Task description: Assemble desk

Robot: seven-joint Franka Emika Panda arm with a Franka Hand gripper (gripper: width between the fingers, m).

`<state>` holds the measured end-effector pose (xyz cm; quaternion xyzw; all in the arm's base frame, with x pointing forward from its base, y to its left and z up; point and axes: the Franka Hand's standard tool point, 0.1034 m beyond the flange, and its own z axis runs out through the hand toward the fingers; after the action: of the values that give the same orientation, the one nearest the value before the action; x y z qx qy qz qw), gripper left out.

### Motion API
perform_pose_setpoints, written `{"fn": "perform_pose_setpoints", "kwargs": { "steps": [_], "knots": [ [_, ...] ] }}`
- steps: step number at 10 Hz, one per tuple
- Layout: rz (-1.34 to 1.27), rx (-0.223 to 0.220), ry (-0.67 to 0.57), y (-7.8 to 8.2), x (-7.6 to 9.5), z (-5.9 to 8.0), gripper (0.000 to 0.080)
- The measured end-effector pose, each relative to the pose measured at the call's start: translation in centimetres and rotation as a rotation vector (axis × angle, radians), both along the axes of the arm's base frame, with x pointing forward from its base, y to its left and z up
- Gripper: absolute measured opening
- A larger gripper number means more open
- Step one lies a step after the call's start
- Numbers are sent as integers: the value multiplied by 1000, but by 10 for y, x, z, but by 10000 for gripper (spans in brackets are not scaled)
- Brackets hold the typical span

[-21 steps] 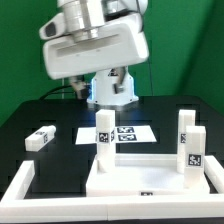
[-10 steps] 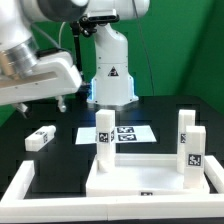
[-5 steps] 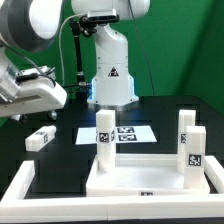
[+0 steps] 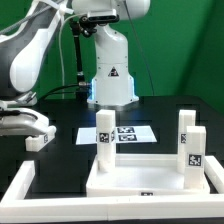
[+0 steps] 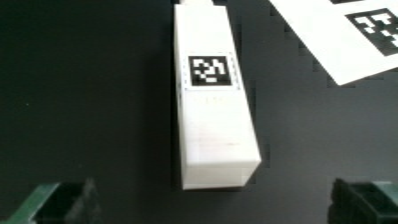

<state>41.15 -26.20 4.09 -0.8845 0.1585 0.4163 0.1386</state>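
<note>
Between the two dark fingers, which stand spread wide with nothing pinched, a loose white leg lies flat on the black tabletop; the gripper is centred over one end of the leg without touching it. The leg is a long square block carrying one black-and-white tag on its upward face. Just beside its far end lies the marker board, a thin white sheet with printed tags. In the exterior view the same leg lies toward the exterior view's left, partly covered by the gripper body, whose arm arcs back to a white base behind the marker board. Toward the front sits the desk panel, a large rimmed white rectangle, lying flat. Three legs stand upright at its corners: one at the rear corner on the exterior view's left, and two close together at the exterior view's right. White border strips edge the tabletop at the front corner.
</note>
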Motion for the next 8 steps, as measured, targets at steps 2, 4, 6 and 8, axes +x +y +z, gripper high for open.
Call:
{"fn": "perform_pose_setpoints", "kwargs": {
  "steps": [2,4,6,8],
  "knots": [
    [-1,-2,-1,-1,-1,-1,649],
    [-25,3,44,14,-21,-19,649],
    [-39,7,79,28,-34,-30,649],
    [-37,6,77,28,-34,-31,649]
  ]
}}
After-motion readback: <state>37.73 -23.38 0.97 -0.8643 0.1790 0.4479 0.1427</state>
